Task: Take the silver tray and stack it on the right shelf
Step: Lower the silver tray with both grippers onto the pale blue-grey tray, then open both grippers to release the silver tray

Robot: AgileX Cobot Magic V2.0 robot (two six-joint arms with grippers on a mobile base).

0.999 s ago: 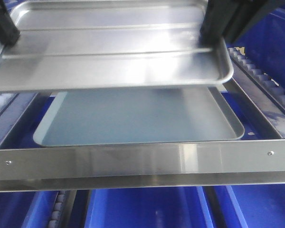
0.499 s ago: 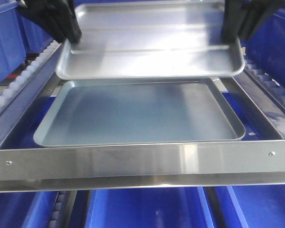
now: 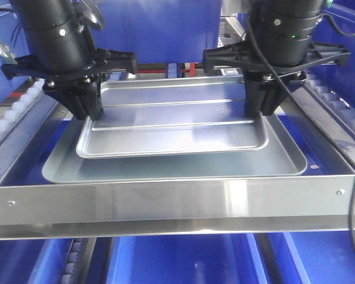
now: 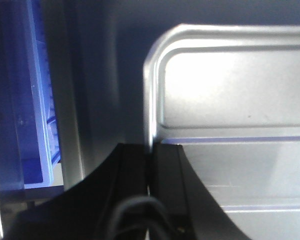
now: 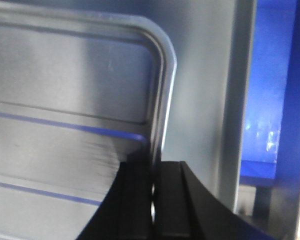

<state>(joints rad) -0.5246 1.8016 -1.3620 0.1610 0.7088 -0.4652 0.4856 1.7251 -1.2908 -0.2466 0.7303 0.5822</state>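
Over the right shelf (image 3: 165, 204), both arms point steeply down, wrists near vertical. The left gripper (image 3: 89, 111) is clamped on the left rim of the silver tray (image 3: 171, 127) and the right gripper (image 3: 261, 109) on its right rim, each pair of jaws pinched together across the rolled edge. The tray is being lowered over the larger grey tray (image 3: 284, 161) on the shelf.

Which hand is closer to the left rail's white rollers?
Left. The left hand grips the silver tray's edge beside those rollers; the right hand holds the opposite edge.
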